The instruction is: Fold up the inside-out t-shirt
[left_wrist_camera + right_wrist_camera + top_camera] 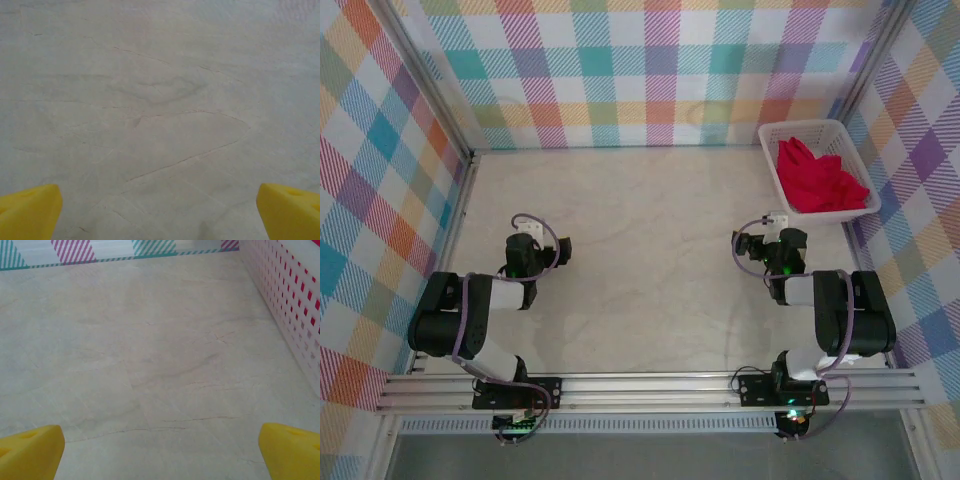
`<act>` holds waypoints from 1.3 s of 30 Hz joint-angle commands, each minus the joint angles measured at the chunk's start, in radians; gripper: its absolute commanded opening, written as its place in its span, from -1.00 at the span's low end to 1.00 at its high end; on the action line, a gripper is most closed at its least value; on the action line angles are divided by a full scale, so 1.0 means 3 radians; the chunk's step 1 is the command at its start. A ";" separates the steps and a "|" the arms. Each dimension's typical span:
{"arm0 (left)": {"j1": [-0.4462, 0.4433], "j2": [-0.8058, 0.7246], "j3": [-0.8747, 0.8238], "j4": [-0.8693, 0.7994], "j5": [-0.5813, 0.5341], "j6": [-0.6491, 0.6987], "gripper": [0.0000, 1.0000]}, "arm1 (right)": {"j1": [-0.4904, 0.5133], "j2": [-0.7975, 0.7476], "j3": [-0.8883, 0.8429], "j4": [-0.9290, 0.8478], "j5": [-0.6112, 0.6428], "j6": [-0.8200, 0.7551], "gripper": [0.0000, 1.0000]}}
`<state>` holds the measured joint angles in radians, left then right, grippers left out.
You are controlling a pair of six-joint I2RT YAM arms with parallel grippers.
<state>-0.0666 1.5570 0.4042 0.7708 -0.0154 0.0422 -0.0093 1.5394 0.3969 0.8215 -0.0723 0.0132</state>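
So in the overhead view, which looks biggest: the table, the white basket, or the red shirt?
1. table: largest by far.
2. white basket: mid-sized, at the far right corner.
3. red t-shirt: smallest as seen, bunched up inside the basket.

Basket w/ t-shirt in it, far-right corner of counter.
Left arm & right arm at near edge, well apart; basket beyond right arm, its wall to the right of right fingers.
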 commanded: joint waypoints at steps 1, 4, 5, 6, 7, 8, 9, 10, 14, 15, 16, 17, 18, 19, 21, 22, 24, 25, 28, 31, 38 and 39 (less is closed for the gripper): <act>0.0031 0.0024 0.0059 0.0116 0.0030 0.0021 1.00 | -0.0002 -0.0019 0.0047 0.0041 -0.0066 -0.0038 0.99; 0.0028 0.0020 0.0063 0.0119 0.0025 0.0019 1.00 | -0.0004 -0.0014 0.0047 0.0043 -0.0066 -0.0039 0.99; 0.0031 0.0019 0.0060 0.0117 0.0027 0.0021 1.00 | -0.0004 -0.0016 0.0047 0.0043 -0.0066 -0.0036 0.99; 0.0029 0.0022 0.0060 0.0117 0.0031 0.0020 1.00 | -0.0002 -0.0016 0.0043 0.0043 -0.0066 -0.0037 0.99; 0.0029 0.0025 0.0061 0.0120 0.0030 0.0019 1.00 | 0.0000 -0.0017 0.0042 0.0043 -0.0066 -0.0037 1.00; 0.0032 0.0022 0.0060 0.0119 0.0030 0.0018 1.00 | -0.0002 -0.0018 0.0042 0.0043 -0.0066 -0.0039 0.99; 0.0030 0.0024 0.0059 0.0120 0.0027 0.0019 1.00 | -0.0003 -0.0018 0.0042 0.0043 -0.0066 -0.0039 0.99; 0.0031 0.0024 0.0059 0.0119 0.0029 0.0020 1.00 | -0.0003 -0.0021 0.0042 0.0043 -0.0066 -0.0039 0.99; 0.0033 0.0022 0.0059 0.0117 0.0031 0.0021 1.00 | 0.0000 -0.0018 0.0042 0.0044 -0.0066 -0.0039 0.99; 0.0032 0.0021 0.0060 0.0117 0.0028 0.0018 1.00 | -0.0003 -0.0018 0.0042 0.0044 -0.0065 -0.0039 0.99; 0.0032 0.0020 0.0059 0.0118 0.0026 0.0018 1.00 | -0.0001 -0.0018 0.0042 0.0043 -0.0063 -0.0039 0.99; 0.0031 0.0024 0.0059 0.0119 0.0028 0.0021 1.00 | 0.0000 -0.0018 0.0042 0.0046 -0.0063 -0.0039 0.99; 0.0030 0.0022 0.0060 0.0116 0.0031 0.0020 1.00 | -0.0004 -0.0019 0.0042 0.0046 -0.0066 -0.0038 0.99; 0.0033 0.0021 0.0060 0.0115 0.0030 0.0018 1.00 | -0.0003 -0.0018 0.0042 0.0044 -0.0062 -0.0039 0.99; 0.0033 0.0021 0.0060 0.0116 0.0031 0.0018 1.00 | 0.0003 -0.0018 0.0042 0.0043 -0.0066 -0.0039 0.99; 0.0032 0.0021 0.0059 0.0119 0.0026 0.0019 1.00 | -0.0001 -0.0018 0.0042 0.0043 -0.0065 -0.0039 0.99; 0.0033 0.0018 0.0063 0.0120 0.0031 0.0020 1.00 | -0.0004 -0.0014 0.0046 0.0043 -0.0065 -0.0039 0.99; 0.0033 0.0022 0.0059 0.0120 0.0030 0.0018 1.00 | -0.0003 -0.0014 0.0044 0.0043 -0.0064 -0.0035 0.99; 0.0031 0.0020 0.0059 0.0115 0.0028 0.0020 1.00 | 0.0000 -0.0013 0.0043 0.0043 -0.0061 -0.0039 0.99; 0.0031 0.0020 0.0057 0.0116 0.0026 0.0020 1.00 | -0.0003 -0.0014 0.0047 0.0043 -0.0061 -0.0036 1.00; -0.0033 -0.0411 0.0107 -0.0367 0.0260 0.0170 1.00 | 0.0032 -0.0445 0.0015 -0.0247 0.0061 -0.0037 0.99; -0.0070 -0.0643 0.0249 -0.0881 0.0223 0.0099 1.00 | 0.0040 -0.0741 0.0116 -0.0744 0.0118 0.0011 1.00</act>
<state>-0.0719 1.4967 0.4099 0.6815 0.0113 0.0555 -0.0059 1.4719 0.3969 0.7464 -0.0597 0.0139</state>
